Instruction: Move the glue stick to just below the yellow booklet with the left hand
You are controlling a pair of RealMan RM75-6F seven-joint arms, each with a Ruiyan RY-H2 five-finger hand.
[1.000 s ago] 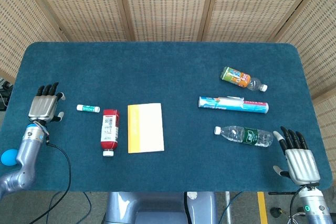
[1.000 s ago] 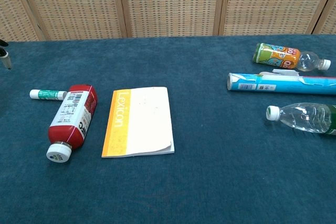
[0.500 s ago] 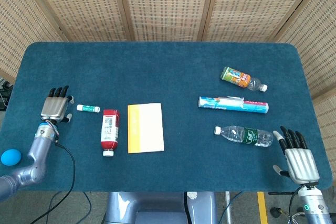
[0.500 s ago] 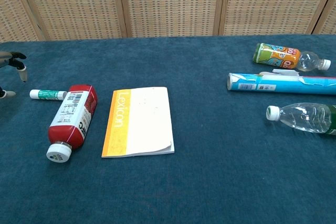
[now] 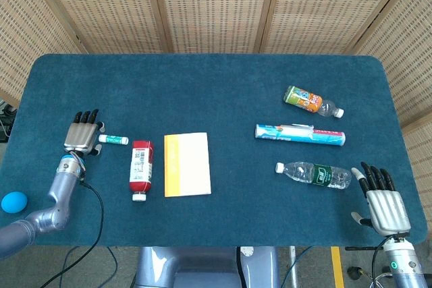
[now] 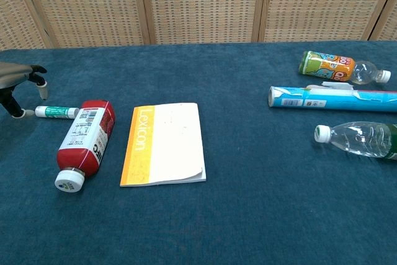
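Observation:
The glue stick point(image 5: 113, 139) point(image 6: 57, 112), white with a green label, lies on its side on the blue table, left of a red bottle point(image 5: 140, 169) point(image 6: 84, 141). The yellow and white booklet point(image 5: 187, 164) point(image 6: 164, 144) lies flat right of that bottle. My left hand point(image 5: 84, 137) point(image 6: 18, 85) is open, fingers spread, right at the glue stick's left end; a fingertip looks close to touching it. My right hand point(image 5: 383, 205) hovers open above the table's front right corner, seen only in the head view.
On the right lie an orange drink bottle point(image 5: 309, 100) point(image 6: 338, 68), a long blue tube point(image 5: 300, 134) point(image 6: 332, 98) and a clear water bottle point(image 5: 314, 174) point(image 6: 360, 138). Wicker screens stand behind the table. A cable trails from my left arm.
My left hand has slid rightward from the table's left edge until it reaches the glue stick's left end. The right hand and all objects have stayed put.

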